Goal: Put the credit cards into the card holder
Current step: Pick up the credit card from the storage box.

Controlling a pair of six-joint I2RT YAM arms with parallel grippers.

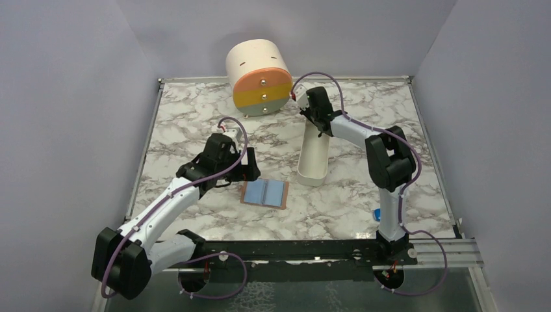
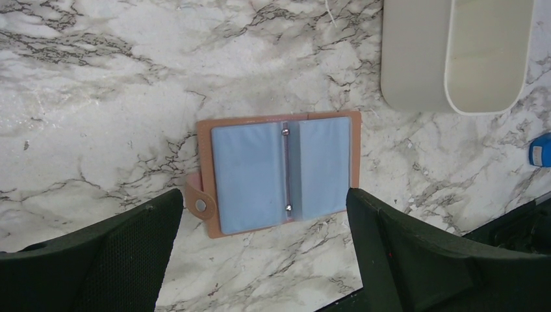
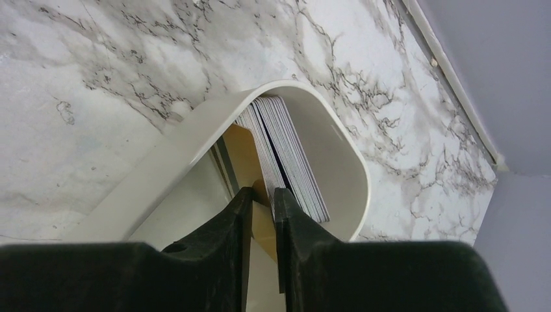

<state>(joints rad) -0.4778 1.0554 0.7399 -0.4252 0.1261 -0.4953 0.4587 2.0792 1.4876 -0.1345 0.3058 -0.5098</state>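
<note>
The card holder [image 1: 264, 193] lies open and flat on the marble, tan leather rim round light-blue inner faces [image 2: 279, 172], its snap tab at the left. My left gripper [image 1: 245, 168] hovers just left of it, open wide [image 2: 263, 195], with nothing between its fingers. A stack of grey credit cards [image 3: 286, 149] stands on edge at the far end of a white oblong tray [image 3: 195, 130], a tan card beside them. My right gripper [image 3: 263, 193] reaches down into that tray [image 1: 314, 156], jaws narrowed round the edges of a few cards; a thin gap still shows.
A cream drum with an orange, yellow and green face [image 1: 258, 78] stands at the back of the table. A small blue block [image 1: 377, 213] lies by the right arm's base. The white tray [image 2: 416, 65] lies right of the card holder.
</note>
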